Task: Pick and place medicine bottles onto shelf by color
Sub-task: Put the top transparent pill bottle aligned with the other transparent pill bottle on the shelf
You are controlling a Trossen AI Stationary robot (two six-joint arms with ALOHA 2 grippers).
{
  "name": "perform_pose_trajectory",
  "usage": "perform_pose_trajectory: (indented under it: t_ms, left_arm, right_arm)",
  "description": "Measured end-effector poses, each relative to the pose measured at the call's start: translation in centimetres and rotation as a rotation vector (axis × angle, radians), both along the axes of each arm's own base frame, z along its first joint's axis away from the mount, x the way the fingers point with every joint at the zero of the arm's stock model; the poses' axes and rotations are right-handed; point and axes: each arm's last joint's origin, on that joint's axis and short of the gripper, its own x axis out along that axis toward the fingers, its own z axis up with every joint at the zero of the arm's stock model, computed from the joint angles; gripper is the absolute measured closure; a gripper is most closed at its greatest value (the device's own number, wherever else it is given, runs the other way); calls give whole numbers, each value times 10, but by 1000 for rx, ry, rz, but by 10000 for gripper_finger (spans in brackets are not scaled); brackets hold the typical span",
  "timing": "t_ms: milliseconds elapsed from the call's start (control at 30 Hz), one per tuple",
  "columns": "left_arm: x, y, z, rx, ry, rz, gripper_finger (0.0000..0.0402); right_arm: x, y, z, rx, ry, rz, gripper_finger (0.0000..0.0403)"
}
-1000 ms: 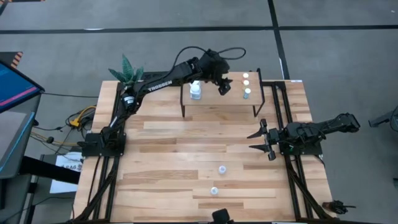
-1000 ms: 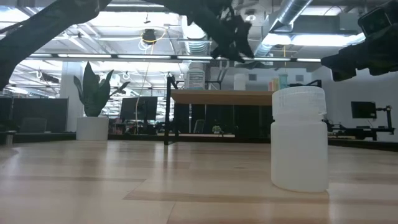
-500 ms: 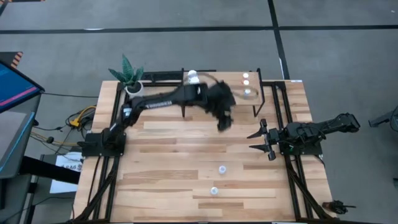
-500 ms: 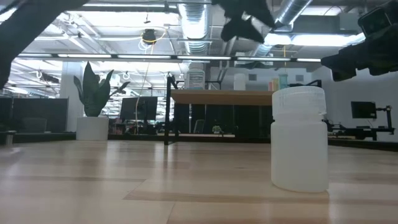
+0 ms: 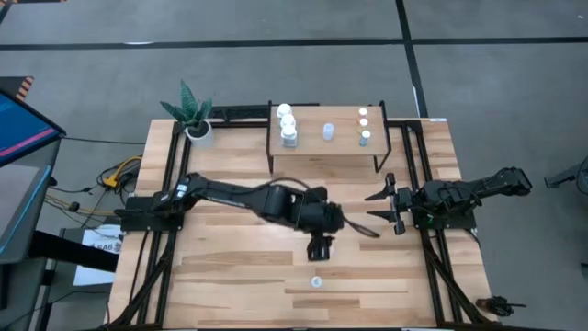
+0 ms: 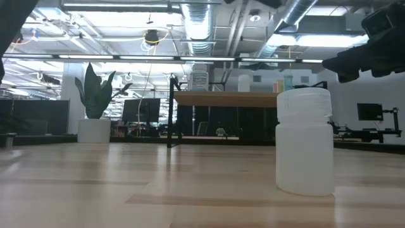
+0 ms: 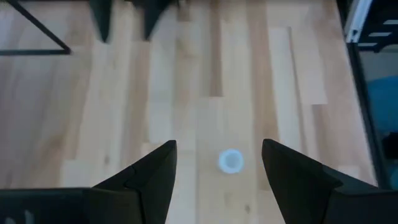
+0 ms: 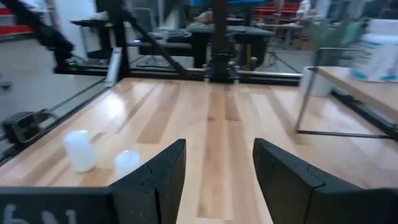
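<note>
Seven bottles shelved, two left on the tabletop [image 5: 230, 267].
My left pincer [image 5: 319, 250] hangs wide open over a bottle [image 7: 231, 160]; right pincer [image 5: 383, 208] waits open, empty.

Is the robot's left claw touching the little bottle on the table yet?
Apart. The left wrist view shows the bottle standing alone on the table, bare wood all round it, with the open left gripper fingers wide on either side.
</note>
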Motion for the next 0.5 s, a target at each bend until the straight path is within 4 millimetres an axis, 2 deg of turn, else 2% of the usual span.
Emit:
perform_pose_trajectory:
  t_ms: [167, 333, 500]
  left_arm:
    - [-3, -21, -5, -24, -9, 21, 177]
    - [-3, -31, -31, -35, 52, 64, 177]
    - [1, -40, -61, -73, 53, 98, 177]
  right_arm:
    - [0, -3, 0, -5, -2, -45, 194]
    - [1, -7, 0, -5, -2, -78, 202]
    - [1, -9, 0, -5, -2, -103, 233]
